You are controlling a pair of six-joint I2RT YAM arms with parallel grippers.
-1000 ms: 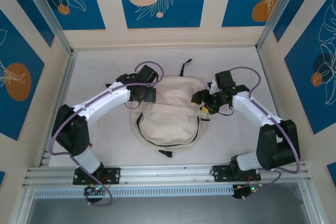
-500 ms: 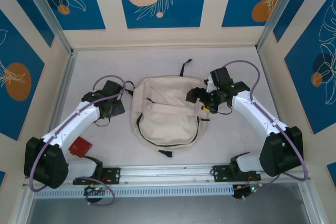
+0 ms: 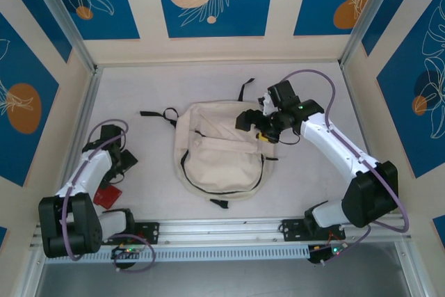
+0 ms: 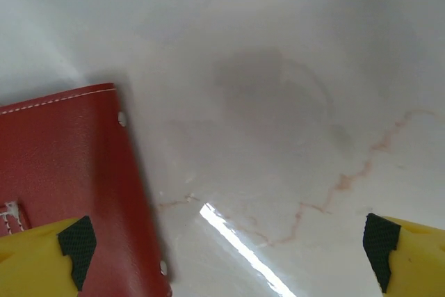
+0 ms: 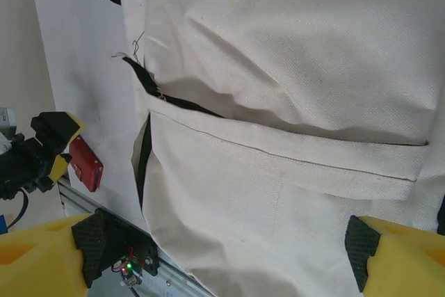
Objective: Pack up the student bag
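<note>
1. My right pincer hangs released, jaws spread wide, over the right far part of the bag. I cannot tell whether my tips touch the cloth.
2. My left pincer is released too, jaws wide, well to the left of the bag and low over the table. One yellow finger sits above the edge of a flat red case with white stitching.
3. The bag lies flat on the table between my two arms, with its front pocket facing up. A dark zipper slit gapes at the pocket's left end.
4. I judge the bag soft and limp, and light if it is empty. The cloth is already creased, so it will likely sag and fold instead of lifting as one piece.
5. A pinch in the flat middle would probably catch only the top layer. The better holds look like the firm black trim beside the zipper slit, or one of the black straps trailing past the bag's far edge.
6. Count: one bag, one red case, two strap ends in sight, two pincers.
</note>
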